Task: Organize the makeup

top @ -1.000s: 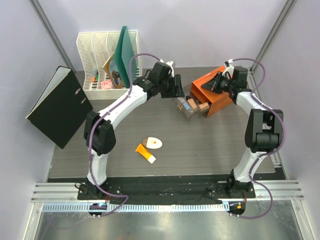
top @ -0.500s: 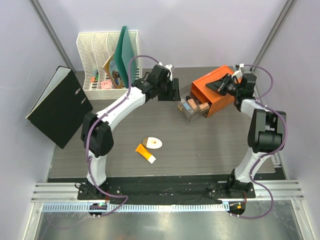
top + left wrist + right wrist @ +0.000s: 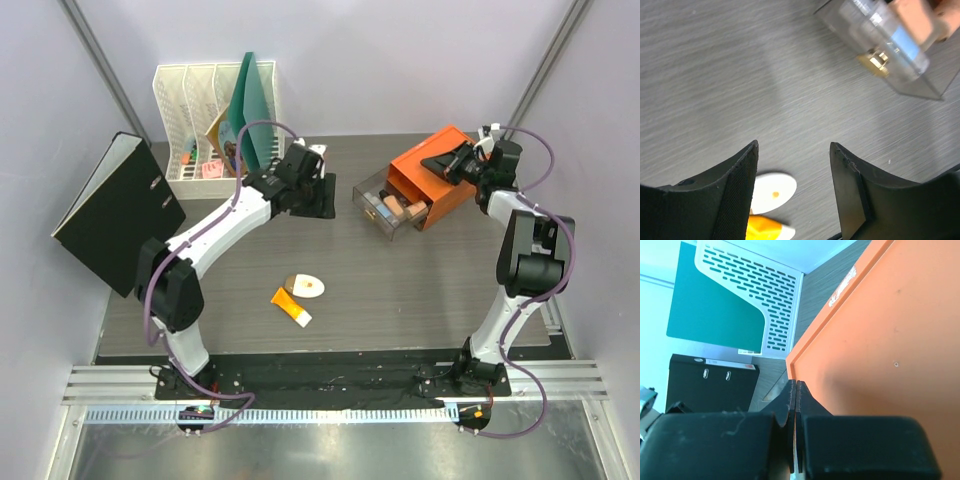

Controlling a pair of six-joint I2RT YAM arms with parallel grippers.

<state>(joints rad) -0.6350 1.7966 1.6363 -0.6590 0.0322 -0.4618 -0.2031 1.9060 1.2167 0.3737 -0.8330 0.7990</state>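
Principal hazard: the white oval compact [image 3: 305, 286] and the orange white-capped tube [image 3: 291, 307] lie just beside one another on the counter [image 3: 420, 290], possibly touching. A closing grasp aimed at either could catch or push its neighbour, and the compact looks low and flat enough to slip out of the grasp. A second hazard is the clear drawer [image 3: 383, 207], which stands pulled out of the orange drawer box [image 3: 432, 183] with peach bottles [image 3: 397, 209] inside. A careless sweep of the left arm could strike it and jolt the contents. The left jaws are released, with the fingers [image 3: 740, 190] spread wide and nothing between them. They hang above bare counter to the left of the drawer, well apart from both loose items. In the left wrist view the compact [image 3: 772, 189] shows partly behind one finger, mostly in the gap, with the tube [image 3: 765, 231] below it at the frame edge. The right jaws are clenched, with the fingertips [image 3: 790, 395] pressed together on nothing. They sit over the top of the box [image 3: 880, 340], and whether they touch it cannot be told. If they press down, the box may slide.
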